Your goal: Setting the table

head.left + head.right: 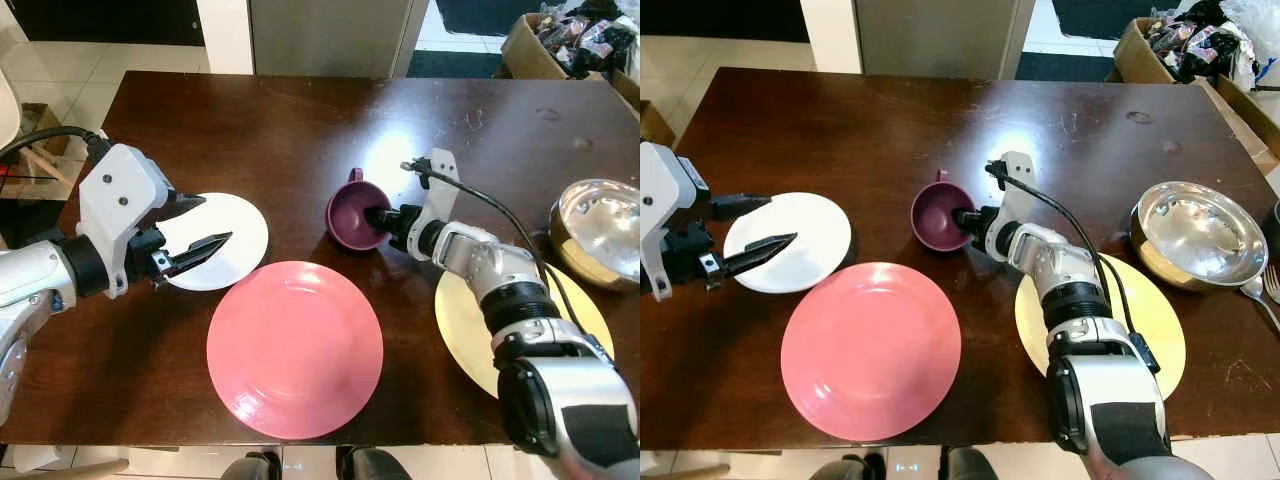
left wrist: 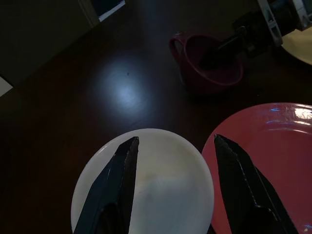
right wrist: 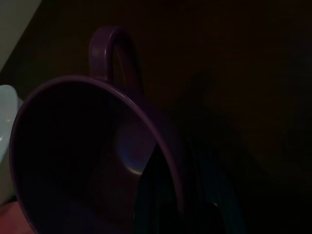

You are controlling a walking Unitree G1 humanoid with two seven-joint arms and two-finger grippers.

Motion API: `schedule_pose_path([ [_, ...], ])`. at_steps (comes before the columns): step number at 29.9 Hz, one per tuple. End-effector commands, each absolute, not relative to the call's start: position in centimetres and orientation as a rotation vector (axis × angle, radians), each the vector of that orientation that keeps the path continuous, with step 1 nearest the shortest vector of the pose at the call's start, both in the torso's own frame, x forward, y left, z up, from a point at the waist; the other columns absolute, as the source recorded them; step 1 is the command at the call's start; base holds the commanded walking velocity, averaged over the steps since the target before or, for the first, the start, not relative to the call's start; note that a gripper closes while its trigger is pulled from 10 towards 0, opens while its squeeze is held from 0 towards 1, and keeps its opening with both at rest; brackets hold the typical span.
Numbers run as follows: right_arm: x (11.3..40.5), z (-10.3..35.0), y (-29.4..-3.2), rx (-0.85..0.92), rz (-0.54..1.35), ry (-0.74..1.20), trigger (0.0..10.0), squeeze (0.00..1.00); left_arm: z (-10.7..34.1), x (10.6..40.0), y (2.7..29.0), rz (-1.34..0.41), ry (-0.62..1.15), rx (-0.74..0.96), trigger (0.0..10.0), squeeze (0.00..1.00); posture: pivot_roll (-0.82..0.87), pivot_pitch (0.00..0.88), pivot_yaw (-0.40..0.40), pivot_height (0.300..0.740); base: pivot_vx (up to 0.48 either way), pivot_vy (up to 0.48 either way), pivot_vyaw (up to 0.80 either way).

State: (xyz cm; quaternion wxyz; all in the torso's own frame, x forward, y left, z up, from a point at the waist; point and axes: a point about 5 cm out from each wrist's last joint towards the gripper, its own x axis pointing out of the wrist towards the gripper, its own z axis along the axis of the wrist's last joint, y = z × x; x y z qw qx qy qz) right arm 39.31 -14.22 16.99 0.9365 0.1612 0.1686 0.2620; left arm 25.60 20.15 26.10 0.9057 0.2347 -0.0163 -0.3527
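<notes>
The right hand (image 1: 385, 217) pinches the rim of the purple mug (image 1: 352, 215), one finger inside the bowl, the mug upright on the tabletop (image 1: 300, 120), handle away from the robot. The left hand (image 1: 200, 225) hovers spread over the white saucer (image 1: 235, 235), just beside the pink plate (image 1: 295, 350). The saucer lies to the mug's left, so the left hand is the one to carry it. The right wrist view shows the mug's hollow inside (image 3: 87, 161).
</notes>
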Motion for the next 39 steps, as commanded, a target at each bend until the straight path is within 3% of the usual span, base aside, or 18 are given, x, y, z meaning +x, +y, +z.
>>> schedule_pose_path([
  [1, 39.3, 17.1, -14.2, 0.362, 0.559, 0.34, 10.0, 0.0, 25.7, 25.4, 19.7, -0.755, -0.015, 0.483, 10.0, 0.0, 0.05, 0.144, 0.038, 0.74, 0.0, 0.0, 0.0],
  [5, 39.3, 17.2, -14.1, 0.363, 0.579, 0.336, 10.0, 0.0, 25.5, 25.3, 19.5, -0.762, -0.012, 0.479, 10.0, 0.0, 0.04, 0.142, 0.041, 0.74, 0.0, 0.0, 0.0],
  [6, 39.3, 17.2, -14.1, 0.362, 0.581, 0.336, 10.0, 0.27, 25.5, 25.3, 19.5, -0.763, -0.011, 0.478, 10.0, 0.0, 0.04, 0.142, 0.041, 0.74, 0.0, 0.0, 0.0],
  [8, 39.3, 17.2, -14.2, 0.359, 0.583, 0.337, 10.0, 0.27, 25.5, 25.4, 19.4, -0.765, -0.012, 0.476, 10.0, 0.0, 0.03, 0.14, 0.04, 0.74, 0.0, 0.0, 0.0],
  [9, 39.3, 17.2, -14.3, 0.35, 0.58, 0.34, 10.0, 0.78, 25.4, 25.4, 19.4, -0.766, -0.011, 0.474, 10.0, 0.0, 0.03, 0.139, 0.039, 0.74, 0.0, 0.0, 0.0],
  [10, 39.3, 17.1, -14.5, 0.347, 0.578, 0.341, 10.0, 1.0, 25.4, 25.4, 19.3, -0.767, -0.012, 0.471, 10.0, 0.0, 0.03, 0.136, 0.037, 0.74, 0.0, 0.0, 0.0],
  [19, 39.5, 18.1, -15.1, 0.357, 0.603, 0.287, 10.0, 1.0, 25.0, 25.7, 18.9, -0.77, -0.016, 0.455, 10.0, 0.0, 0.01, 0.124, 0.034, 0.74, 0.0, 0.0, 0.0],
  [20, 39.5, 18.3, -15.2, 0.361, 0.607, 0.274, 10.0, 0.0, 24.9, 25.8, 18.8, -0.77, -0.018, 0.451, 10.0, 0.0, 0.01, 0.118, 0.033, 0.74, 0.0, 0.0, 0.0],
  [29, 39.3, 20.1, -16.1, 0.357, 0.634, 0.186, 10.0, 0.0, 24.5, 26.2, 18.2, -0.777, -0.033, 0.425, 10.0, 0.0, -0.02, 0.099, 0.03, 0.74, 0.0, 0.0, 0.0],
  [31, 39.1, 21.0, -16.4, 0.302, 0.638, 0.126, 10.0, 0.0, 24.4, 26.3, 18.1, -0.767, -0.04, 0.418, 10.0, 0.0, -0.02, 0.094, 0.029, 0.74, 0.0, 0.0, 0.0],
  [34, 37.1, 24.2, -16.5, 0.096, 0.639, -0.121, 10.0, 0.0, 23.8, 27.1, 18.0, -0.676, -0.059, 0.382, 10.0, 0.0, -0.03, 0.089, 0.031, 0.74, 0.0, 0.0, 0.0],
  [39, 35.2, 25.4, -15.7, 0.051, 0.601, -0.25, 10.0, 0.0, 23.2, 27.9, 18.0, -0.556, -0.067, 0.354, 10.0, 0.0, -0.05, 0.082, 0.038, 0.74, 0.0, 0.0, 0.0],
])
